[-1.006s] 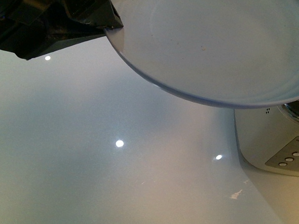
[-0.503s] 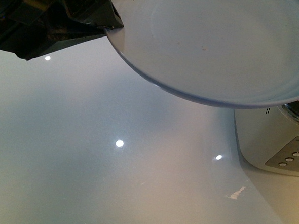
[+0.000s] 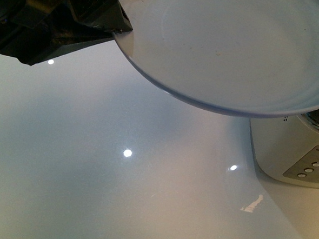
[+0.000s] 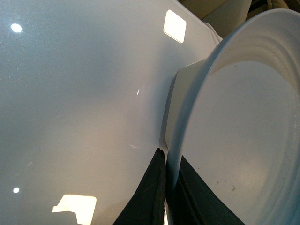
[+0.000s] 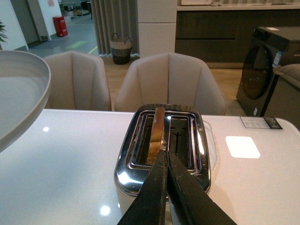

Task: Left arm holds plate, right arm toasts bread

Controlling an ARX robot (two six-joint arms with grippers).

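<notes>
- The table (image 3: 91, 175) is a glossy white surface. It mirrors round ceiling lights and bright square panels.
- A toaster (image 5: 201, 154) with a cream body and a chrome top stands on it. In the front view the toaster (image 3: 279, 151) is at the right, with a grey button panel (image 3: 311, 166) on its side.
- Behind the table, the right wrist view shows two beige chairs (image 5: 168, 79). Further back are a woven basket (image 5: 121, 48), a grey curtain (image 5: 115, 18), a red bin (image 5: 60, 26) and dark cabinets (image 5: 215, 33). A dark front-loading appliance (image 5: 265, 70) stands to one side.
- The plate (image 3: 234, 48) is pale blue-white, round and shallow with a raised rim and faint rings inside. It is bare apart from a few tiny specks. It is held tilted in the air above the table, next to the toaster.
- The left gripper (image 4: 171, 183) is clamped on the plate's rim, with one dark finger on each face.
- The bread (image 5: 157, 126) is a light brown slice with a darker crust. It stands on edge in one of the toaster's two slots, and its top rises above the chrome.
- The right gripper (image 5: 163, 152) has its dark fingers drawn almost together. Their tips are clear of the bread.
</notes>
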